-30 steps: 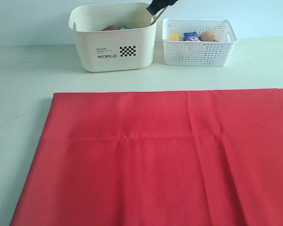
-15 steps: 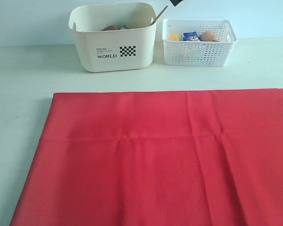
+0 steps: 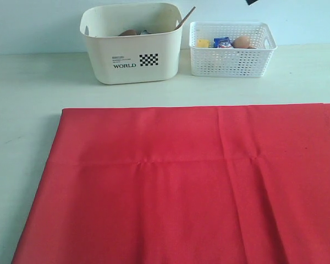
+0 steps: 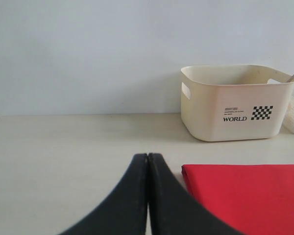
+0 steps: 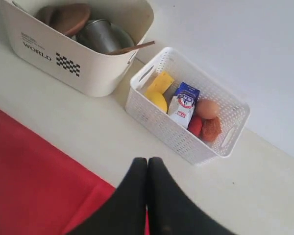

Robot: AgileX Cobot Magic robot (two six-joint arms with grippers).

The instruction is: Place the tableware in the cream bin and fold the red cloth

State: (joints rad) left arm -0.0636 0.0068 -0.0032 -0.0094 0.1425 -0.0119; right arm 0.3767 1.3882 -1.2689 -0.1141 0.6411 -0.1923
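Observation:
The cream bin (image 3: 131, 44) stands at the back of the table, and the right wrist view shows a brown plate (image 5: 68, 17), a steel cup (image 5: 100, 34) and a wooden spoon (image 5: 132, 47) inside it. The spoon's handle (image 3: 185, 18) leans over the bin's right rim. The red cloth (image 3: 192, 181) lies flat and spread over the front of the table. My right gripper (image 5: 147, 160) is shut and empty, high above the gap between cloth and basket; only a black sliver of that arm (image 3: 252, 1) shows in the exterior view. My left gripper (image 4: 148, 156) is shut and empty, raised, to the left of the cloth's (image 4: 245, 191) left corner.
A white lattice basket (image 3: 232, 49) with toy foods, among them cheese (image 5: 159, 88), a milk carton (image 5: 183, 105) and an egg (image 5: 207, 108), stands right of the cream bin (image 4: 235, 105). Bare pale table runs along the cloth's left side and between cloth and bins.
My right gripper has left the spoon handle at the bin's right rim, shut empty, and risen up and to the right, almost out of the exterior view. The spoon stays leaning in the bin.

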